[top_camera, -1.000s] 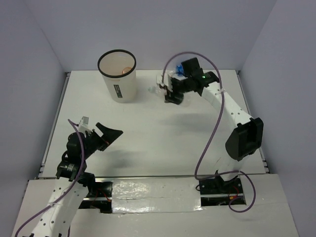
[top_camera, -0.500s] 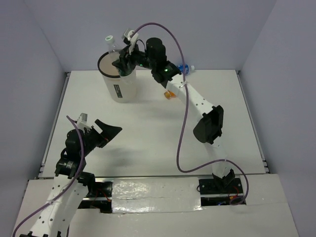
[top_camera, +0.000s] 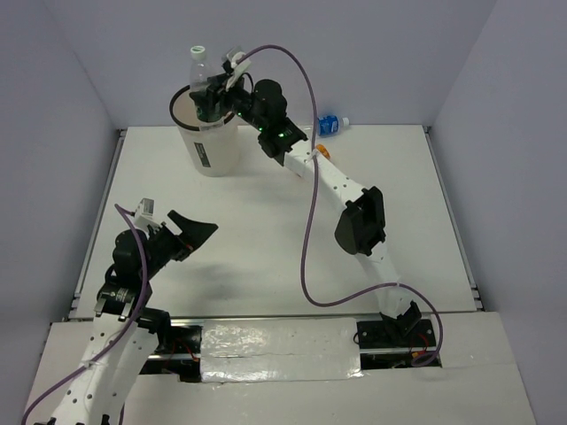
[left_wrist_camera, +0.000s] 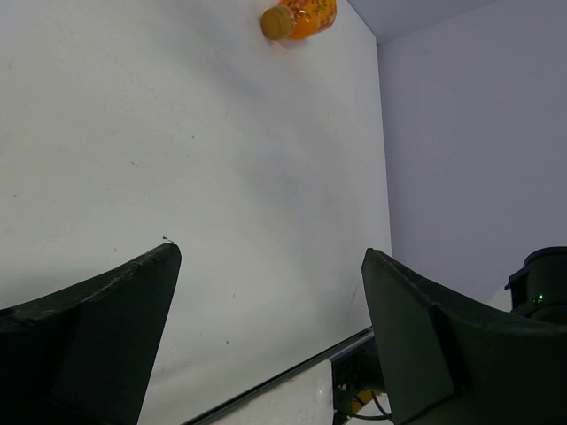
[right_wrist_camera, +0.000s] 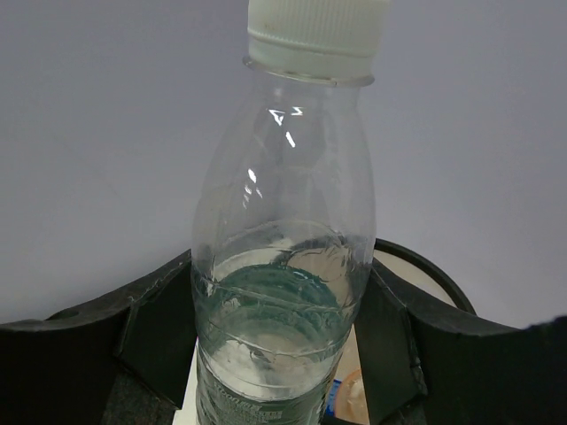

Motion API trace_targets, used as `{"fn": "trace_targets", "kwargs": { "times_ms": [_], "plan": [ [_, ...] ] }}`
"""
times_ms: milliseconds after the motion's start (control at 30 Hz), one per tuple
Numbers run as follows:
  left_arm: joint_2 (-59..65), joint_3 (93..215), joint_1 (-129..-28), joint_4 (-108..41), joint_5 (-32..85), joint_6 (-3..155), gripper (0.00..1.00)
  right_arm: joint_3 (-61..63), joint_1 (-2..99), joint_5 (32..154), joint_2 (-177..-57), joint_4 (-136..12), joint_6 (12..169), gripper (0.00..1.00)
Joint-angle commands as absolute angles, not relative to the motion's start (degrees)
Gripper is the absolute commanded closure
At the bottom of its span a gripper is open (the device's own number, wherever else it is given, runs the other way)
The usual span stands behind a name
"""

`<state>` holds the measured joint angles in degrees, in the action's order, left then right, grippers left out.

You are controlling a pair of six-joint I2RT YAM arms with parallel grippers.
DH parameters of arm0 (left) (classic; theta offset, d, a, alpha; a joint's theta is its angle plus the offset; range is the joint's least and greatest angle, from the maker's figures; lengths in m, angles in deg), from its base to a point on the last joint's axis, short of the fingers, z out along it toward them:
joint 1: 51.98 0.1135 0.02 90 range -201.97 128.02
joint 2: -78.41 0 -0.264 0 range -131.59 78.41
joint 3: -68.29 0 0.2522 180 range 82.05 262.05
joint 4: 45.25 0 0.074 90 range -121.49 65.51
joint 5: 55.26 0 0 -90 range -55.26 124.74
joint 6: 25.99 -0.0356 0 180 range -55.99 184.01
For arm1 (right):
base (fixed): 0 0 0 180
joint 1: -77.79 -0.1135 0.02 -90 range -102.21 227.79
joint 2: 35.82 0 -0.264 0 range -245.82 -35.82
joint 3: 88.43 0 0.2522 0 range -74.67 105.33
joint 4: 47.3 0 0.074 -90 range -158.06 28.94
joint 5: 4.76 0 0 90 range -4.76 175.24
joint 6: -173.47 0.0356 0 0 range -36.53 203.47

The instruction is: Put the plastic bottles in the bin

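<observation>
My right gripper (top_camera: 210, 96) is shut on a clear bottle (top_camera: 199, 75) with a pale cap and holds it upright over the mouth of the white bin (top_camera: 213, 149). In the right wrist view the bottle (right_wrist_camera: 283, 257) fills the space between the fingers (right_wrist_camera: 155, 310), with the bin's black rim (right_wrist_camera: 428, 266) behind it and an orange and a blue shape (right_wrist_camera: 347, 398) down inside. A blue-labelled bottle (top_camera: 330, 124) lies at the back wall. An orange bottle (top_camera: 324, 152) shows partly behind the right arm and also in the left wrist view (left_wrist_camera: 299, 16). My left gripper (top_camera: 190, 232) is open and empty.
The right arm (top_camera: 337, 181) stretches diagonally across the back half of the table. The table's left edge (top_camera: 99, 212) runs close to the left gripper. Grey walls enclose the table on three sides.
My right arm has carried the clear bottle from the back middle of the table up and left to above the bin, and turned it upright. The left arm has barely moved.
</observation>
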<state>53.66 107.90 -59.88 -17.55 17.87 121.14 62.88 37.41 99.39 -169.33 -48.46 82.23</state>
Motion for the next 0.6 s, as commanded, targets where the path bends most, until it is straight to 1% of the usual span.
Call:
{"fn": "trace_targets", "kwargs": {
  "times_ms": [0, 133, 167, 200, 300, 400, 567],
  "plan": [
    [54.0, 108.1, -59.6, -20.9, 16.4, 121.1, 0.03, 65.2, 38.1, 98.9, -164.7, -42.4, 88.4, 0.75],
    [53.8, 108.6, -59.7, -20.3, 16.4, 120.5, 0.03, 66.5, 38.0, 96.9, -165.6, -38.9, 90.9, 0.74],
    [53.9, 108.9, -59.7, -20.1, 16.5, 120.4, 0.03, 66.4, 37.8, 95.4, -166.0, -37.6, 90.2, 0.7],
    [53.8, 109.1, -59.7, -19.8, 16.5, 120.3, 0.03, 66.3, 37.4, 91.3, -166.3, -34.5, 89.5, 0.68],
    [54.0, 109.4, -59.6, -19.4, 16.5, 120.3, 0.03, 68.0, 36.8, 86.0, -169.5, -28.7, 84.7, 0.64],
    [53.9, 109.7, -59.7, -19.2, 16.5, 120.5, 0.03, 70.2, 36.7, 83.0, -174.6, -24.9, 80.4, 0.62],
    [53.3, 110.9, -59.7, -18.0, 16.7, 120.1, 0.03, 70.2, 36.7, 81.5, -178.5, -23.4, 77.7, 0.61]
  ]
}}
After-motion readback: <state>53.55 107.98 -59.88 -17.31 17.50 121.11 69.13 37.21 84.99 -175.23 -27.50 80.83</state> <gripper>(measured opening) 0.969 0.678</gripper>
